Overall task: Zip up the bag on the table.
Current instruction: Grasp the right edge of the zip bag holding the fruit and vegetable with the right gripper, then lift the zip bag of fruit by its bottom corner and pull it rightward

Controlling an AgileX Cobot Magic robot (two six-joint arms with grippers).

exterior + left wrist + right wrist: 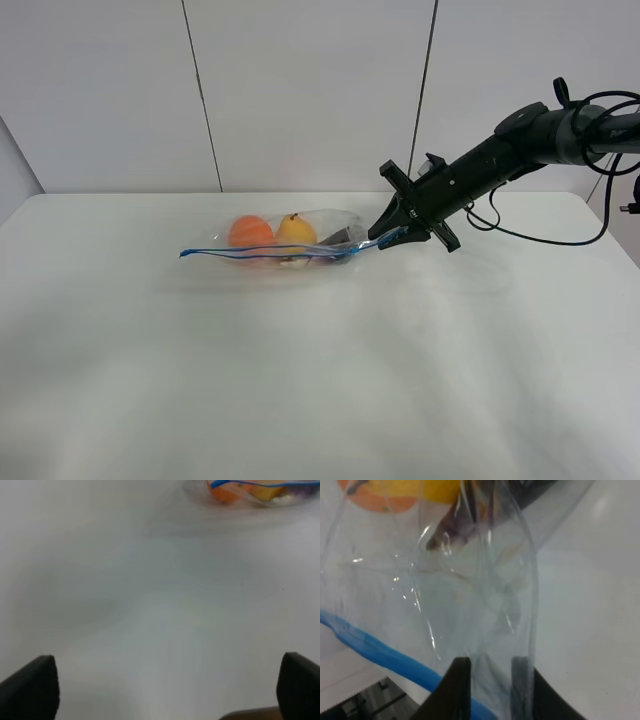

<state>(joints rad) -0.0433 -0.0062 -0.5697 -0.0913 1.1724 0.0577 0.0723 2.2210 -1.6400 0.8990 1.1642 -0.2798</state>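
Note:
The clear zip-lock bag [285,243] lies on the white table [300,380] with an orange fruit [250,230], a yellow fruit [295,229] and a dark purple one [337,238] inside. Its blue zip strip [250,253] runs along the near edge. My right gripper [392,238] is shut on the bag's right end and holds it slightly raised. In the right wrist view the gripper [490,680] pinches clear plastic [470,595] beside the blue strip [375,647]. My left gripper [168,672] is open and empty over bare table, well short of the bag [260,490].
A pale panelled wall [300,90] stands behind the table's far edge. The right arm's black cable [545,238] hangs over the far right of the table. The left arm does not show in the exterior high view.

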